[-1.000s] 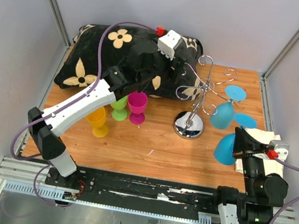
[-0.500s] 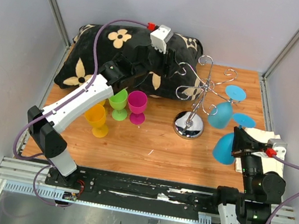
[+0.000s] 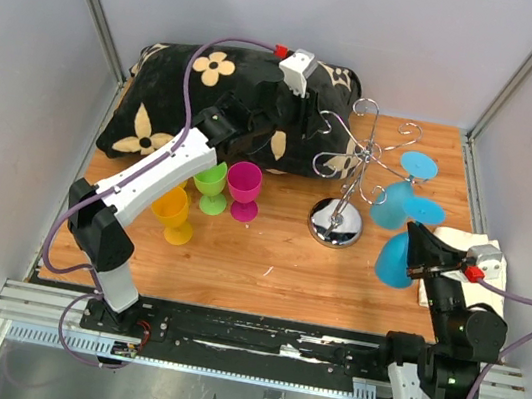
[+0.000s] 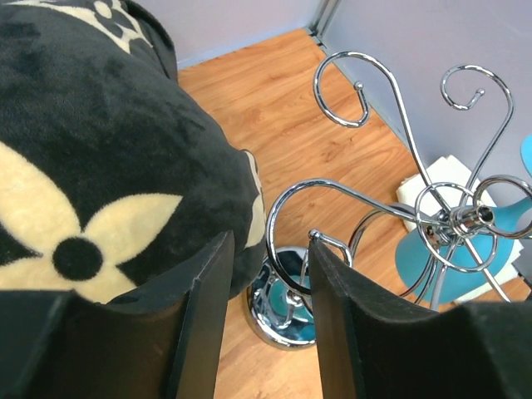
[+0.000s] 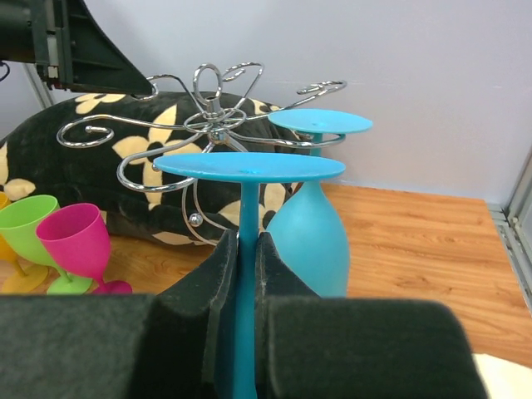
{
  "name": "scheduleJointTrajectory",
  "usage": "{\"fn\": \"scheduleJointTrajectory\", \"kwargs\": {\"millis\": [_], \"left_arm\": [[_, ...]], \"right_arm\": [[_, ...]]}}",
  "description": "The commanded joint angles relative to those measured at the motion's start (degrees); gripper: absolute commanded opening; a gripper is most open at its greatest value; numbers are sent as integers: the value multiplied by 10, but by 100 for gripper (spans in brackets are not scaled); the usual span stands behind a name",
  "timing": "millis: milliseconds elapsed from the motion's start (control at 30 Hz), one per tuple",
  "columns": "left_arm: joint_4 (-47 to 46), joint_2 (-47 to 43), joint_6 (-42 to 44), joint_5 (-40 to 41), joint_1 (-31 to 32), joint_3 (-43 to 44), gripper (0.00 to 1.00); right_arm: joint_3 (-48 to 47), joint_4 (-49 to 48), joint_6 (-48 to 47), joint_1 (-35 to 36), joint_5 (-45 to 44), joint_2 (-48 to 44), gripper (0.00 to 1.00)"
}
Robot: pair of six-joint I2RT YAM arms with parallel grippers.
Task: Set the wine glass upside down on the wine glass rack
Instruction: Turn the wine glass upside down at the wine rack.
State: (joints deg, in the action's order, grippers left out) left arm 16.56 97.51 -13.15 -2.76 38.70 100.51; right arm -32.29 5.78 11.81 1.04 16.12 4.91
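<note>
so right tool [image 5: 242,270] pinches the upturned glass [image 5: 249,165] stem, left tool [image 4: 268,283] open by the rack [image 4: 455,219]. Next: hook a free arm, I reckon.

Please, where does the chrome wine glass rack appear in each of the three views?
Top external: rack right of centre.
Left wrist: rack in the right half.
Right wrist: rack upper left of centre.
Shared landmark: flowered pillow.

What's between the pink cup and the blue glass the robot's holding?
The wine glass rack: its shiny round base stands between the pink cup and the held blue glass, in the top view.
</note>
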Motion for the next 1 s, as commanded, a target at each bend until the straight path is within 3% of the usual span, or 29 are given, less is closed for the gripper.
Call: {"fn": "scheduleJointTrajectory", "kwargs": {"millis": [0, 300, 467, 967], "left_arm": [[-1, 6, -3, 2, -5, 22, 43], [-5, -3, -1, 3, -5, 5, 12], [-7, -7, -1, 0, -5, -9, 1], [-19, -21, -23, 17, -13, -59, 1]], "right_arm": [[14, -61, -21, 5, 41, 8, 1], [40, -128, -15, 5, 93, 36, 1], [52, -171, -6, 5, 110, 55, 1], [117, -361, 40, 5, 185, 100, 1]]}}
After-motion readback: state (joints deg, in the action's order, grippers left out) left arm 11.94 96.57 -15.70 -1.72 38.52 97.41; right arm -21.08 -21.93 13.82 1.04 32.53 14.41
